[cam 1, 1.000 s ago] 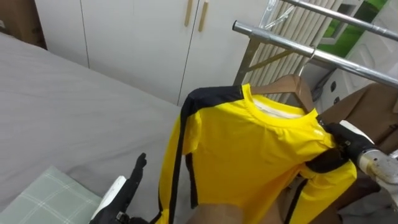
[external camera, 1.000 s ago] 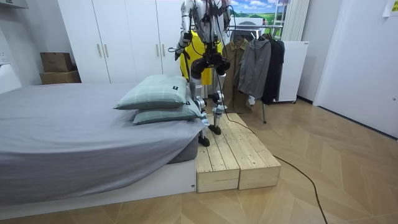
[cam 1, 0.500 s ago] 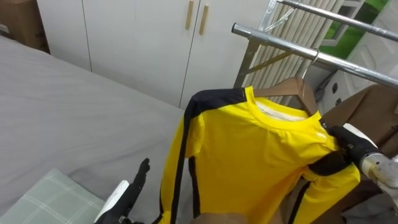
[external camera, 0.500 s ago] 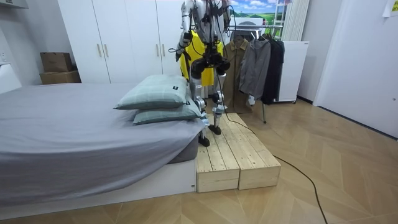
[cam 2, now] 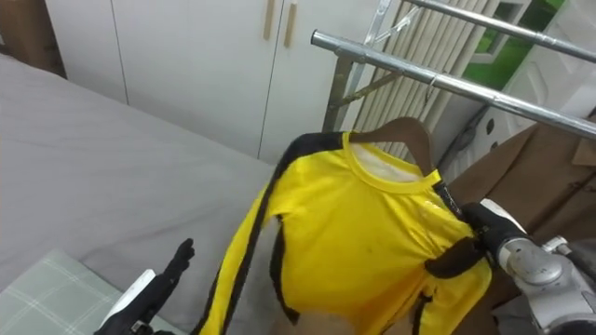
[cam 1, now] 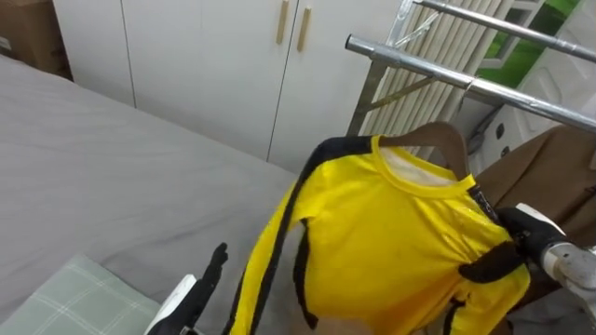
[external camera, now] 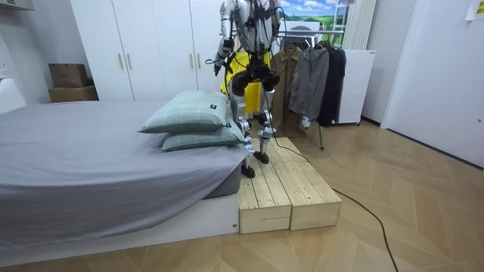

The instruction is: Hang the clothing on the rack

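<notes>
Gripping yellow shirt (cam 1: 391, 242) right shoulder: right hand (cam 1: 524, 229) curled on light, slippery cloth; better hold stiff hanger (cam 1: 445, 135); left hand (cam 1: 193, 287) straight-fingered, empty.

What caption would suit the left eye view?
Right hand holds a yellow shirt on a wooden hanger by the rail.

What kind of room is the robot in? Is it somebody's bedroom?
It looks like a bedroom. There is a big bed with a grey cover and two green pillows, tall white wardrobes along the wall, and a metal clothes rail with jackets hanging on it.
</notes>
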Robot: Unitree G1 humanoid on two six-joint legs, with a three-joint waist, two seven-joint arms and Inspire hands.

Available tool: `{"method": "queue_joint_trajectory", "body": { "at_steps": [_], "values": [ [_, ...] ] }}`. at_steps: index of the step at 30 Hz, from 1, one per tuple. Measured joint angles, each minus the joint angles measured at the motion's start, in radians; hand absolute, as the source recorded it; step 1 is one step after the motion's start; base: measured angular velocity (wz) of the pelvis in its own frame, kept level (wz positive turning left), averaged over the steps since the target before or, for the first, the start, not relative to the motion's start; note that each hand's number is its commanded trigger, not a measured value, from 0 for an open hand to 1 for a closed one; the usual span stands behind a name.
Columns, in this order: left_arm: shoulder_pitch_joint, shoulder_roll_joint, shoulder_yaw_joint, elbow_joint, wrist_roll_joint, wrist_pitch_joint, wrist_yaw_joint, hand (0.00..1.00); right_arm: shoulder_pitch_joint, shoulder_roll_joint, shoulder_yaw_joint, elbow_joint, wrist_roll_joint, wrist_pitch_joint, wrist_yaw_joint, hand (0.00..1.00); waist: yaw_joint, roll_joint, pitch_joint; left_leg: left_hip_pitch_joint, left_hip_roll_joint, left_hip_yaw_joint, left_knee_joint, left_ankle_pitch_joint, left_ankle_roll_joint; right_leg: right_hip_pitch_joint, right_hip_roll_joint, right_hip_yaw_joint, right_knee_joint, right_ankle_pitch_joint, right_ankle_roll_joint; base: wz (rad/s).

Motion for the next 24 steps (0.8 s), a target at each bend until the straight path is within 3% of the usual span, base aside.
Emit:
{"method": "queue_joint_trajectory", "body": {
  "at_steps": [24],
  "values": [
    [-0.023, -0.006, 0.015, -0.001, -0.001, 0.008, -0.014, 0.00, 0.000, 0.000, -0.006, -0.001, 0.002, 0.007, 0.003, 0.00, -0.008, 0.011, -0.0063, -0.001, 0.000, -0.001, 0.014, 0.000, 0.000, 0.003, -0.003, 0.001, 0.002, 0.000, -0.001, 0.00]
  ]
}}
